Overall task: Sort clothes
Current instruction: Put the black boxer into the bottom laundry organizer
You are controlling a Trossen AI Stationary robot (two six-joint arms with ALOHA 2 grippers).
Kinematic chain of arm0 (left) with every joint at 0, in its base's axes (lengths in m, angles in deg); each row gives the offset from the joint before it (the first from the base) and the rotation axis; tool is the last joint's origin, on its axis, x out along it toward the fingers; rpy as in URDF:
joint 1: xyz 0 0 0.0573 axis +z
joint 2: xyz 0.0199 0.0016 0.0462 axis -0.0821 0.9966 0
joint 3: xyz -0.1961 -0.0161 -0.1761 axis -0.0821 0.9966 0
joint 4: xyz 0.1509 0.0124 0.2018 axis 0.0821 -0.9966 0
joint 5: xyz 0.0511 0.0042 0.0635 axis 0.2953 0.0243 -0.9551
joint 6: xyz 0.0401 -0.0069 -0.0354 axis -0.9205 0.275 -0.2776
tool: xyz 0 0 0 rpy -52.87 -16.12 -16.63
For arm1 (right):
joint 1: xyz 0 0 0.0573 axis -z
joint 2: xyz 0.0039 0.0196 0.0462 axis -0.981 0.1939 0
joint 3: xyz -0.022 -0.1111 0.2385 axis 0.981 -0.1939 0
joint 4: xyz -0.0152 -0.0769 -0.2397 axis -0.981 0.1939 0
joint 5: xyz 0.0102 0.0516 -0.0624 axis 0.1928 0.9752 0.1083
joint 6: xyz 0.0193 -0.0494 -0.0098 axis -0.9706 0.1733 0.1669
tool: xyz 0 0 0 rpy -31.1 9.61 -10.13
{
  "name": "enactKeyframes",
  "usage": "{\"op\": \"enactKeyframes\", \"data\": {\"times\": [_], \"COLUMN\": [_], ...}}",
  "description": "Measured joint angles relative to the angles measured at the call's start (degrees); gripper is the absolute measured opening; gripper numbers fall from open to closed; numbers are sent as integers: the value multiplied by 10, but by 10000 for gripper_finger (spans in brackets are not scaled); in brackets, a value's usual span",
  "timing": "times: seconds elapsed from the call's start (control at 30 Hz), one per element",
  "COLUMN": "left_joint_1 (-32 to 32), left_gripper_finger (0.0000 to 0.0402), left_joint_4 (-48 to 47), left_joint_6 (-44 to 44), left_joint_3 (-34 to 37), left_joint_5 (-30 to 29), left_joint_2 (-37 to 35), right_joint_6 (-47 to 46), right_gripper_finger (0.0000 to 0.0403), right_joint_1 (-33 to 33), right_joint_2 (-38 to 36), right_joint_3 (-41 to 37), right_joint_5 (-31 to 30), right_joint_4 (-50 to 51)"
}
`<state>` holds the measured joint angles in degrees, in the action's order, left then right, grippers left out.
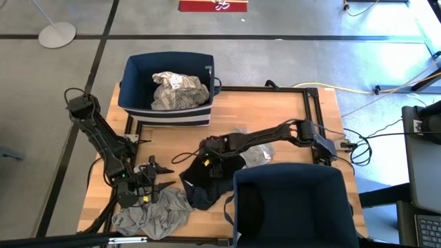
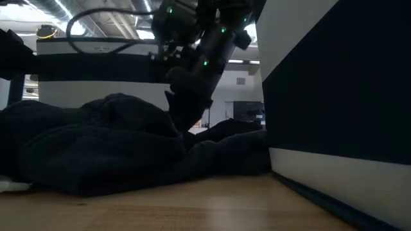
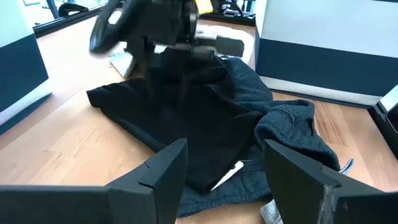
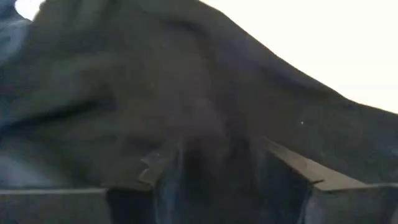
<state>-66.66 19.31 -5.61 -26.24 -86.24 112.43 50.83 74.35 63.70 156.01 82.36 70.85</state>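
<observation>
Right hand (image 1: 209,160) down on black garment (image 1: 207,180), fingers apart w/ cloth between; I'd press deeper before closing.

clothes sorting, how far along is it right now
Done: one white patterned garment lies in the far bin. In hand: the right gripper is down on the black garment, its fingers pressed into the fabric. Left: the grey garment by the open left gripper, a light piece under the right arm, and the dark pile itself.
</observation>
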Motion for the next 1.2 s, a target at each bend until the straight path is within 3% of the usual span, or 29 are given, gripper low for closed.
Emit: {"op": "enactKeyframes", "data": {"times": [0.1, 0.2, 0.53, 0.77, 1.2], "left_joint_1": [0, 0, 0, 0, 0], "left_gripper_finger": [198, 198, 198, 198, 198], "left_joint_4": [0, 0, 0, 0, 0], "left_joint_6": [0, 0, -3, -3, -3], "left_joint_3": [0, 0, 0, 0, 0], "left_joint_5": [0, 0, 0, 0, 0], "left_joint_2": [0, 0, 0, 0, 0], "right_joint_6": [5, 9, 35, 49, 68], "right_gripper_finger": [197, 177, 11, 12, 4], "right_joint_1": [0, 0, 0, -1, -1], "right_joint_2": [14, 19, 19, 12, -55], "right_joint_3": [0, 0, 0, 15, 211], "right_joint_5": [-1, -1, -18, -61, -124], "right_joint_4": [-16, -34, -28, -9, 134]}}
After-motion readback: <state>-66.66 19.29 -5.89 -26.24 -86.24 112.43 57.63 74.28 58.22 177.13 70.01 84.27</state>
